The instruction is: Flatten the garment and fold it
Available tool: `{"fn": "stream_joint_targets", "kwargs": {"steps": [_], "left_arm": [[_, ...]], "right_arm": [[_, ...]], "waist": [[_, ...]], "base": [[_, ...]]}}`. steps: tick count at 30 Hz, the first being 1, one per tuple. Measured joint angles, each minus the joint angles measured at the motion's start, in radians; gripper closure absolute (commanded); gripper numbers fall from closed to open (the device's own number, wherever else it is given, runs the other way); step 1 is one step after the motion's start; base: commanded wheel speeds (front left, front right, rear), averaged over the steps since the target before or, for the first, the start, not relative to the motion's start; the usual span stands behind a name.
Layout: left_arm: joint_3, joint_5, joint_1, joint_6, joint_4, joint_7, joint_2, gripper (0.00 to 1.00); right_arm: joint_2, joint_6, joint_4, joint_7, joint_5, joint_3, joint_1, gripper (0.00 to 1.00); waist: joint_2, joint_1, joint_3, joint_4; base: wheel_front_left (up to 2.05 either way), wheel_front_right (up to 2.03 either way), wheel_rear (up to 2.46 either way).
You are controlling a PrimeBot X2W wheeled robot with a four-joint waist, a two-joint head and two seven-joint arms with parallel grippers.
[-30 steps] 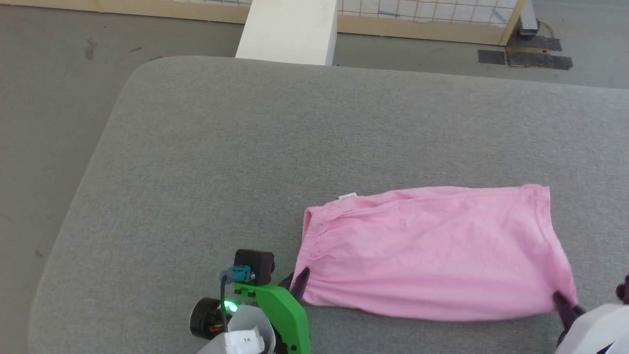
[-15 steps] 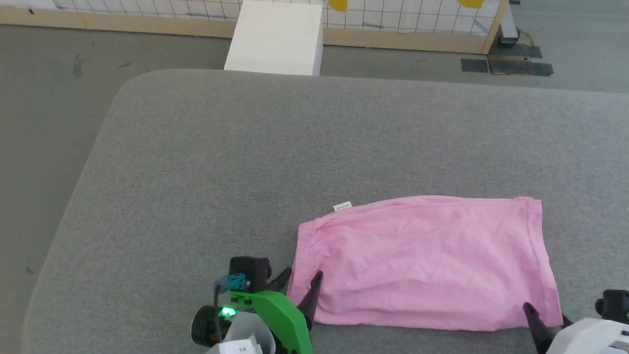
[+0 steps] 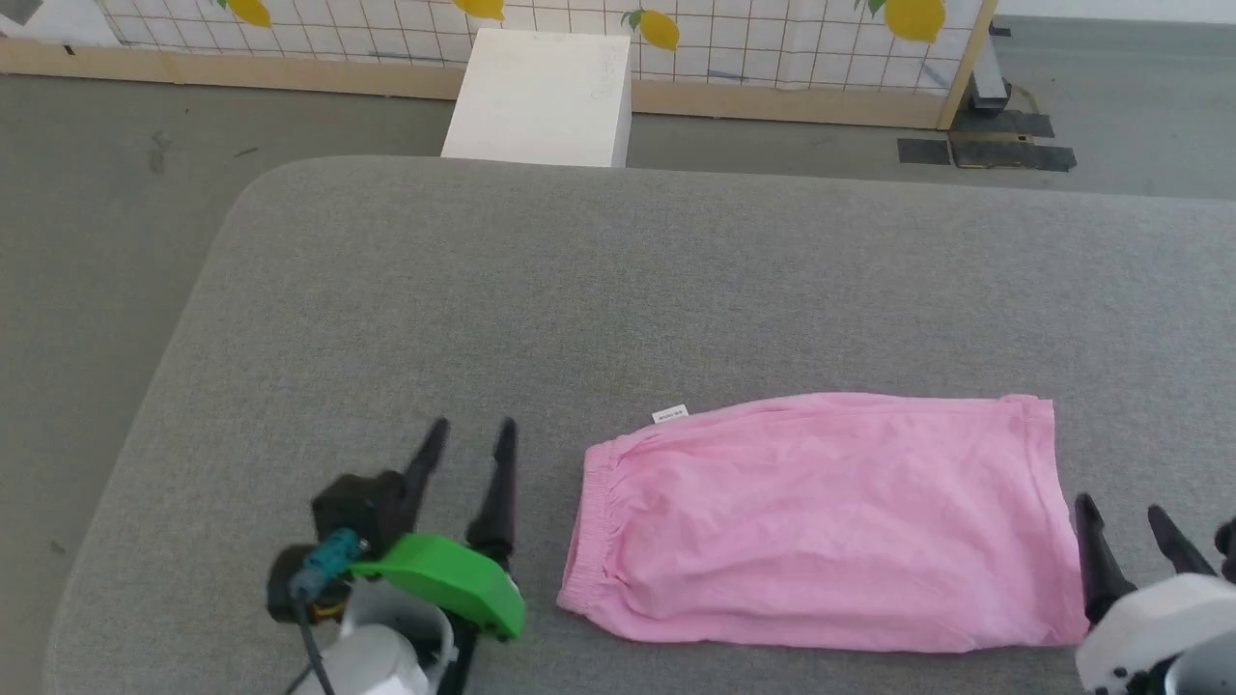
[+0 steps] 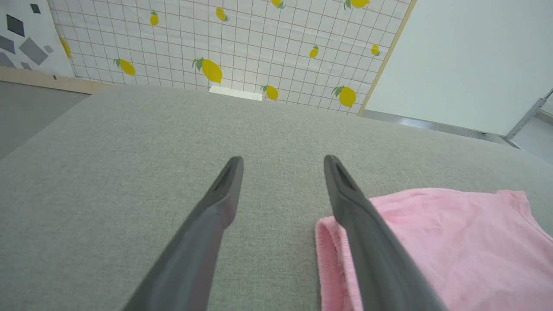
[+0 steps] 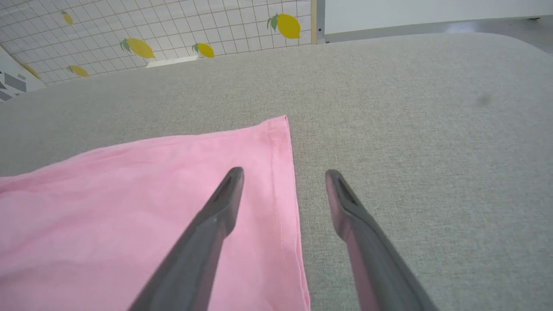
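L gripper (image 3: 473, 428): fingers spread, empty; just left of gathered waistband, not touching.
R gripper (image 3: 1118, 509): fingers spread, empty; straddles hem edge, contact w/ cloth can't be told.
Garment (image 3: 821, 526): pink, lying flat, few wrinkles, near front-right of grey padded surface (image 3: 579, 290); label (image 3: 670, 414) at far waistband corner.
Step, est.: flattening appears done, first lengthwise fold made.
Next req.: pinch all layers at one end, carry across w/o dragging.

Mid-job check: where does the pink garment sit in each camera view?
Head view: garment lower right, flat on the grey cushion.
Left wrist view: lower right corner, elastic edge near bottom centre.
Right wrist view: lower left, hem running down the middle.
Shared landmark: the lemon-print grid panel beyond the cushion.
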Motion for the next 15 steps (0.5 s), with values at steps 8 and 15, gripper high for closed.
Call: {"fn": "stream_joint_targets", "kwargs": {"steps": [8,15], "left_arm": [[0.212,0.225,-0.014,-0.078,-0.069,-0.007,-0.044,0.0],[0.344,0.347,-0.014,-0.175,-0.048,-0.007,-0.113,0.0]], "right_arm": [[-0.02,0.0,0.149,-0.04,-0.025,0.028,-0.134,0.0],[-0.032,0.0,0.364,0.061,0.006,-0.002,-0.24,0.0]], "waist": [[0.0,0.0,0.013,-0.007],[0.0,0.0,0.025,-0.013]], "base": [[0.0,0.0,0.0],[0.0,0.0,0.0]]}}
